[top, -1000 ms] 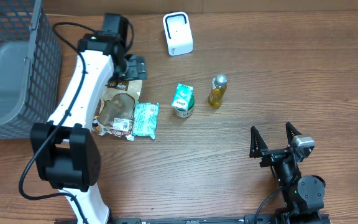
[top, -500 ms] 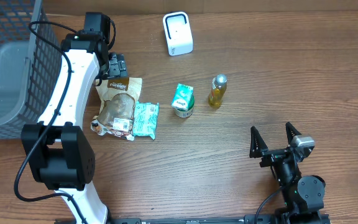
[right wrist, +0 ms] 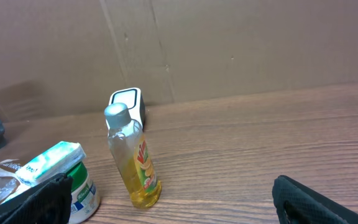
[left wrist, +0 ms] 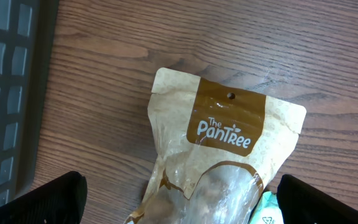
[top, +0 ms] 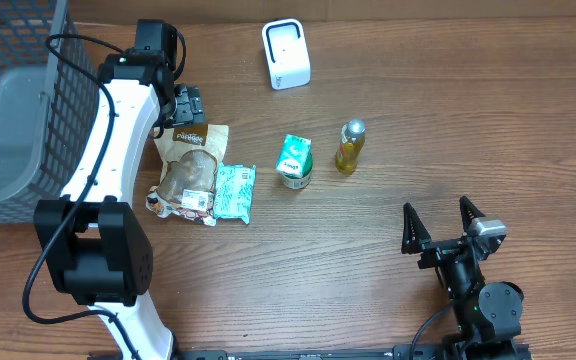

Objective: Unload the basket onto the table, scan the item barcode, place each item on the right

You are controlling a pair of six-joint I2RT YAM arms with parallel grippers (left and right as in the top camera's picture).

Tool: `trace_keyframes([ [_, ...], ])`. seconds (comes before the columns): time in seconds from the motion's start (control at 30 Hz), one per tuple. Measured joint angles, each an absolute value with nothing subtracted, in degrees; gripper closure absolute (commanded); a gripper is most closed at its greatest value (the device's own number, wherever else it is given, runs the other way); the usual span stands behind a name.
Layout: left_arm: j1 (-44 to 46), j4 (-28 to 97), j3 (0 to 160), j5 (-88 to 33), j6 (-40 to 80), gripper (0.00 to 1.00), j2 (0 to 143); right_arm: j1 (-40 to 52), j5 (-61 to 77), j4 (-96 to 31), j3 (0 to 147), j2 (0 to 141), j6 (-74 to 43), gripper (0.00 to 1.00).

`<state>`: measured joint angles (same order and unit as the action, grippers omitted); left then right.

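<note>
A brown "The PanTree" pouch (top: 190, 170) (left wrist: 229, 143) lies flat on the wooden table, with a teal packet (top: 234, 190) against its right side. A green-and-white cup (top: 293, 162) (right wrist: 73, 177) and a yellow bottle (top: 349, 147) (right wrist: 132, 158) stand near the middle. The white barcode scanner (top: 286, 54) (right wrist: 128, 102) stands at the back. My left gripper (top: 188, 105) (left wrist: 182, 208) hovers open over the pouch's top end, holding nothing. Open and empty, my right gripper (top: 441, 225) (right wrist: 179, 211) is raised at the front right, facing the bottle.
A grey wire basket (top: 18, 100) (left wrist: 5, 93) stands at the far left, close beside my left arm. A brown cardboard wall (right wrist: 229, 43) rises behind the table.
My left gripper moved left, then held still. The right arm and all items have not moved.
</note>
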<state>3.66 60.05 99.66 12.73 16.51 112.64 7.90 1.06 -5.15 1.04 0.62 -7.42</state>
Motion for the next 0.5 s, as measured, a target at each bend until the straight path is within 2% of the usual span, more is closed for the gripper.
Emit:
trace_keyframes([
  [0.5,3.66,60.03,99.66,12.73,16.51,0.00,112.64,7.90,1.06,-5.15,1.04,0.62,-7.44,0.00],
])
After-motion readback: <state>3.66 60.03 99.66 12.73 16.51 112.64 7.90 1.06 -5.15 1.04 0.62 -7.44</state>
